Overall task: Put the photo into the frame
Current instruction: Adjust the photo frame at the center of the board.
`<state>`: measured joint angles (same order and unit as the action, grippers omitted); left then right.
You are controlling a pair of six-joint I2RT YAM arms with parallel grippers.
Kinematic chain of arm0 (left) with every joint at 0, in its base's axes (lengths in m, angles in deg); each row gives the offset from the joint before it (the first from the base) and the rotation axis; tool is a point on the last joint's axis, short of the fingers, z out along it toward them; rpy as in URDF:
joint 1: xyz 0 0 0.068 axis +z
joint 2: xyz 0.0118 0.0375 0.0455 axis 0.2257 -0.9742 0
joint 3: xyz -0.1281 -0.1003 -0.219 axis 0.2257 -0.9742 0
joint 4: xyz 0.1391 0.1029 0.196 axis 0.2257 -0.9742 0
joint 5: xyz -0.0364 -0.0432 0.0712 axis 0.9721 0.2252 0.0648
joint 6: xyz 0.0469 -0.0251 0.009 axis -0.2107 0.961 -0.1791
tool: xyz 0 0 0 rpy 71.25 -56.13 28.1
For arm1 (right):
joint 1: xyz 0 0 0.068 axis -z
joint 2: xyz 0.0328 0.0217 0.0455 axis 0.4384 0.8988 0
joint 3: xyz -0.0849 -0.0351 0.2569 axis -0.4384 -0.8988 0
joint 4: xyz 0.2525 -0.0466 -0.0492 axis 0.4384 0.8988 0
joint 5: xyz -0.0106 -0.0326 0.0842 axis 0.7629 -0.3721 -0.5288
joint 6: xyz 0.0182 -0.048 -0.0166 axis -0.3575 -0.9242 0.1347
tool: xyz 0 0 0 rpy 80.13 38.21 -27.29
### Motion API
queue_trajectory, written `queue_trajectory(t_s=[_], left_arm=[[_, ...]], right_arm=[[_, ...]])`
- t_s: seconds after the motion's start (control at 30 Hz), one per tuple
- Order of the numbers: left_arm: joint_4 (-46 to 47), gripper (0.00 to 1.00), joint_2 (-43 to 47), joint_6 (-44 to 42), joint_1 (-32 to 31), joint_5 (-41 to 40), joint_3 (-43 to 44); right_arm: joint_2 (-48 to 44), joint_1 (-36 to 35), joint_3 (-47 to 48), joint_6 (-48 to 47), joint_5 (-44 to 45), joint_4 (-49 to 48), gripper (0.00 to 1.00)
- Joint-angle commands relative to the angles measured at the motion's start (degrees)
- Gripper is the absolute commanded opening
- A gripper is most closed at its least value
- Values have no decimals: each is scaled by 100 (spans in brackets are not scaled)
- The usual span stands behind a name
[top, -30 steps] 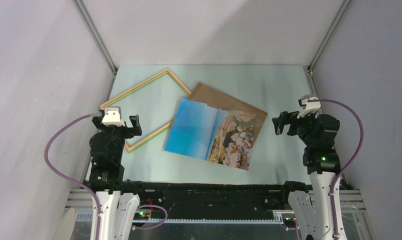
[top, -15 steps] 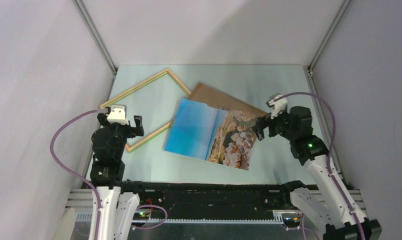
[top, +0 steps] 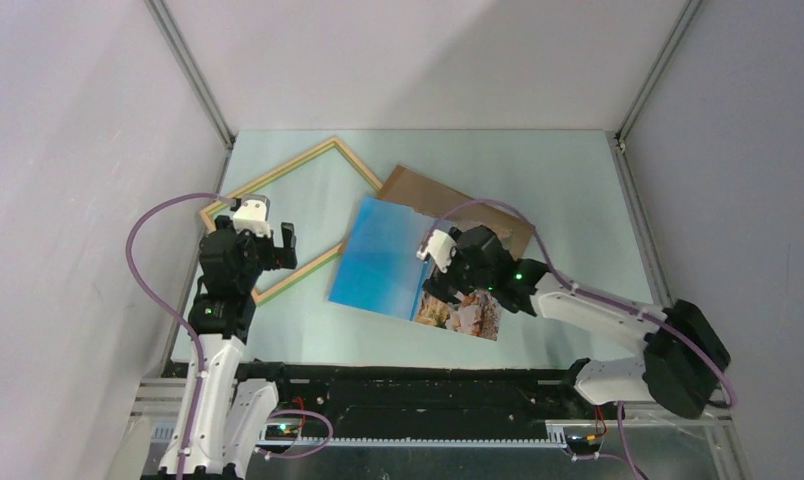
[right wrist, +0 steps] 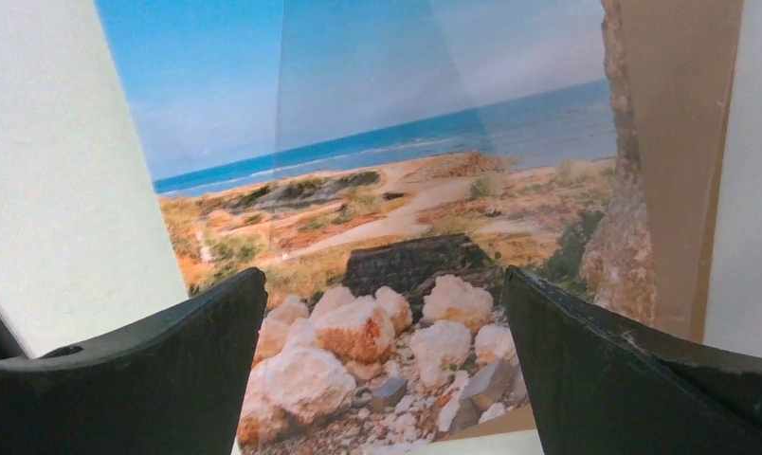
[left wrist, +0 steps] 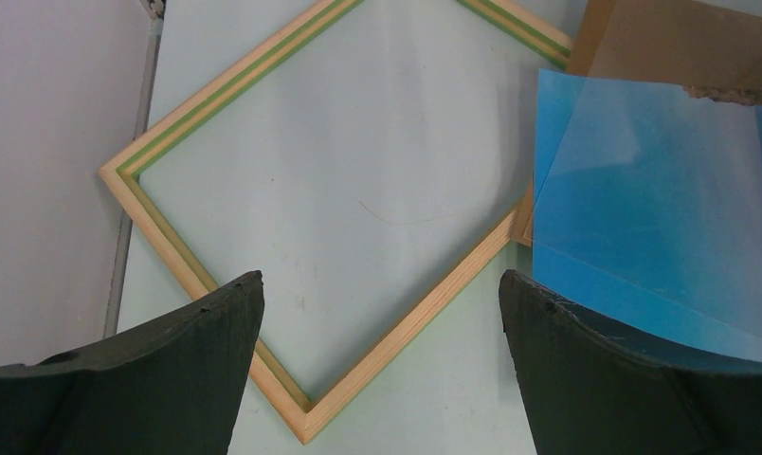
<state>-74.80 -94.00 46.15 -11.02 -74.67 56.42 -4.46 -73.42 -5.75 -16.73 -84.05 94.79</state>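
The frame [top: 278,172] lies flat at the left as a diamond, pale wood with a green strip [left wrist: 406,327]. The photo [top: 388,265] of blue sky, sea and pale rocks lies face up right of it, resting on the brown backing board [top: 448,195]. My left gripper [top: 283,250] hangs open above the frame's near corner [left wrist: 379,277], nothing between its fingers. Over the rocky right end of the photo [right wrist: 406,190] hovers my right gripper [top: 443,288], open and empty [right wrist: 385,275].
A clear sheet [right wrist: 434,85] lies over part of the photo's sky. The backing board [right wrist: 680,142] sticks out past the photo's far and right edges. White enclosure walls [top: 98,150] close in the pale green table [top: 558,180] on three sides.
My right arm has swung left from the table's right side to above the photo's rocks. My left gripper has moved down towards the frame's near corner. Both stayed open.
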Motion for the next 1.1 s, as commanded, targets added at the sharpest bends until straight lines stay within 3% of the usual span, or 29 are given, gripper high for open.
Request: queue_trajectory(t_s=[0.0, 0.2, 0.4, 0.73, 1.07], left_arm=[[124, 98, 43, -131, 24, 120, 343], [126, 98, 65, -159, 18, 115, 335], [195, 98, 39, -177, 22, 107, 307], [313, 98, -602, -229, 22, 106, 312], [679, 98, -1895, -118, 12, 524, 324]], right_arm=[[600, -759, 474, -262, 580, -713, 100], [1668, -1446, 953, -269, 940, -912, 100], [2503, -1572, 1666, -135, 1245, -1040, 100], [3245, -1506, 2332, 65, 1463, -1602, 97], [3760, -828, 3697, 1260, 1128, -537, 97]])
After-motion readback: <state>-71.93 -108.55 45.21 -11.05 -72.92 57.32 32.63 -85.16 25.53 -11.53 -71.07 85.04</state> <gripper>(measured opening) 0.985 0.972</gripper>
